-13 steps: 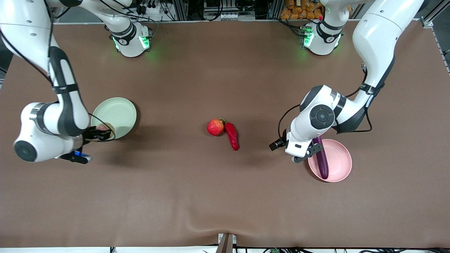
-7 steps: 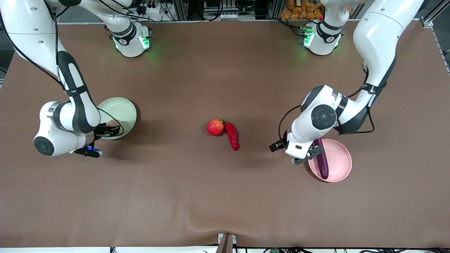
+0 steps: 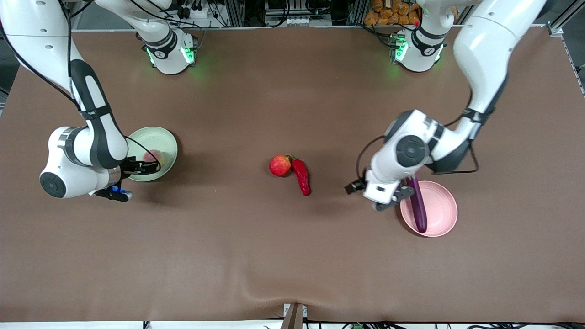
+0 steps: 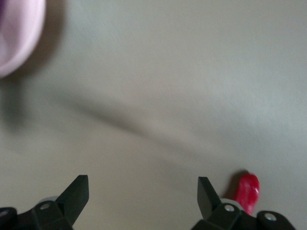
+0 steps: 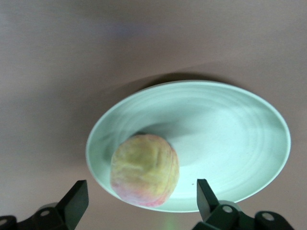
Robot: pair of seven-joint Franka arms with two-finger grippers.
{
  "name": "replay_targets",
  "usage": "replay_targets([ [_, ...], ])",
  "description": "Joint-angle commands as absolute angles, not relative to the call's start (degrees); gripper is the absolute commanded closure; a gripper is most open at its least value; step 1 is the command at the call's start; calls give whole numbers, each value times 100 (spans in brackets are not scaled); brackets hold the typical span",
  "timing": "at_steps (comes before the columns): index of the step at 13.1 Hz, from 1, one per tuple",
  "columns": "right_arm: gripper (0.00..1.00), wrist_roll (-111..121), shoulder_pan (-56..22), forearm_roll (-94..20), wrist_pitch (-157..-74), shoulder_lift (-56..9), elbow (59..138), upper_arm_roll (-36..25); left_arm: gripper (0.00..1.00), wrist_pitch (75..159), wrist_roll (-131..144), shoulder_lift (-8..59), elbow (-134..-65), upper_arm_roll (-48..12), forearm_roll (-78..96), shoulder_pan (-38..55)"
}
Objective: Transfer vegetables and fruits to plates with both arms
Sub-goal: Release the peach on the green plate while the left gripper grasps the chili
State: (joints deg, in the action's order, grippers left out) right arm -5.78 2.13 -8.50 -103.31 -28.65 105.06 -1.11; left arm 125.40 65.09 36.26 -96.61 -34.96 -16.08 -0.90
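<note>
Right wrist and front views both show the pink-and-yellow-green fruit [image 5: 145, 170] resting on the green plate [image 5: 230, 139]; both end effectors released: right [image 5: 139, 201], left [image 4: 143, 199]

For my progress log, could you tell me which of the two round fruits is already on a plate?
The pink-and-yellow fruit, lying on the green plate; the red fruit sits on the table beside the chili.

Long glossy purple eggplant [image 3: 417, 206]: stem end hidden under left arm's wrist. Pale pink round plate [image 4: 19, 33]: cropped, blurred in left wrist view. Red chili pepper [image 4: 247, 190]: partly hidden there.
</note>
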Motion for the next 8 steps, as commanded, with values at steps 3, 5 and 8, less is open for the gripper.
replay_targets([
  [3,0,-1579,-183,-1738,-9905,-2689,10161,-53,0,12796,7582,4200,-8967,-3402,-1652,797],
  [5,0,-2220,-587,-2134,-9966,-2707,10038,-62,0,12797,7979,4411,-8536,-2947,-1652,1499],
  [8,0,-3170,-1115,-2373,-10237,-2777,9853,-70,7,12875,8112,4605,-8420,-1997,-1591,2459],
])
